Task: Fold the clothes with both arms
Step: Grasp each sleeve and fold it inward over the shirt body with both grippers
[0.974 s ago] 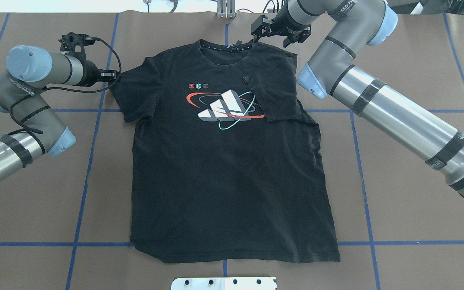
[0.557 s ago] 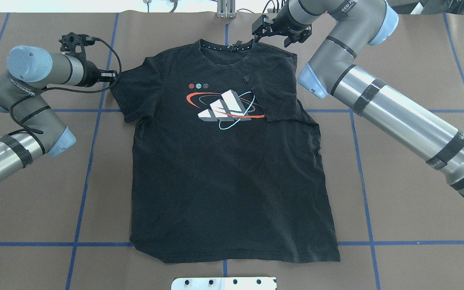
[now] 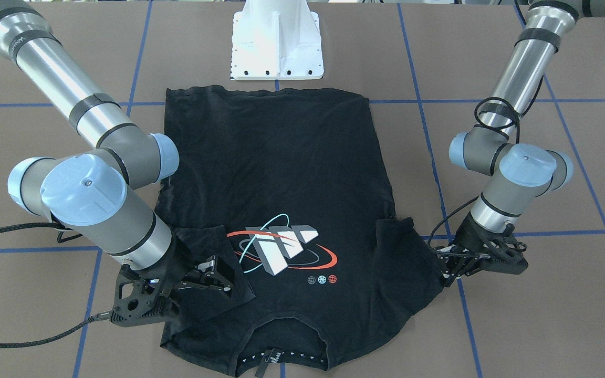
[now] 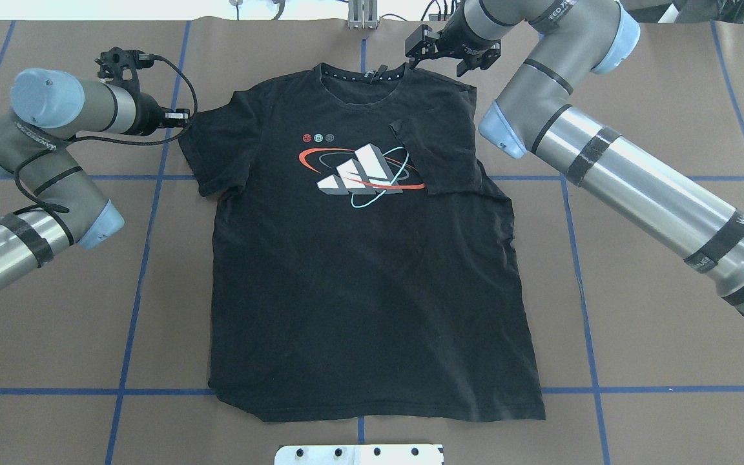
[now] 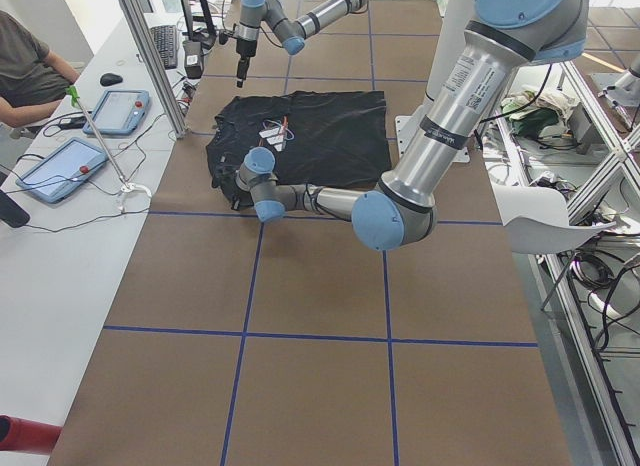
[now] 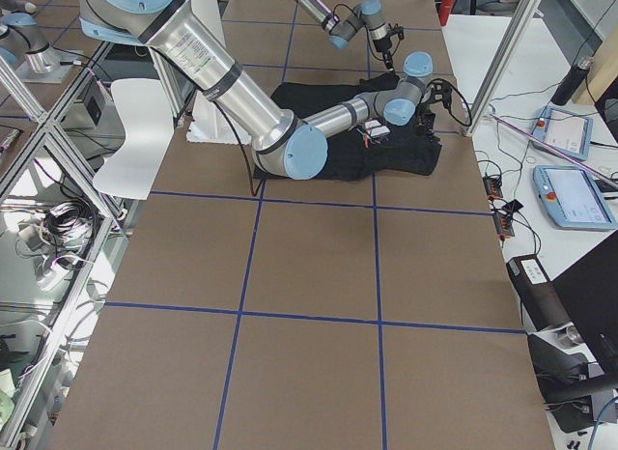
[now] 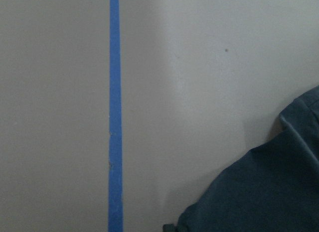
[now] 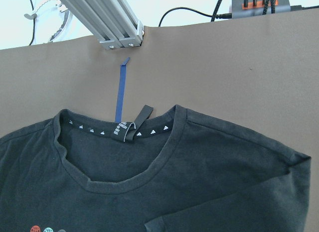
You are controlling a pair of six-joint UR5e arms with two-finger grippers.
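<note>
Both grippers are noted almost unmoved: right gripper, spread wide, empty, by the 1 o'clock shoulder of the T-shirt laid flat on the table; left gripper, opening indiscernible, at the unfolded 10 o'clock sleeve, judged next.

The left pincer sat black against the sleeve of the T-shirt, too small to tell whether its jaws gripped cloth. Seen from across the worktop, the right arm covered the shirt's side edge, and the view's lower edge clipped the collar.
</note>
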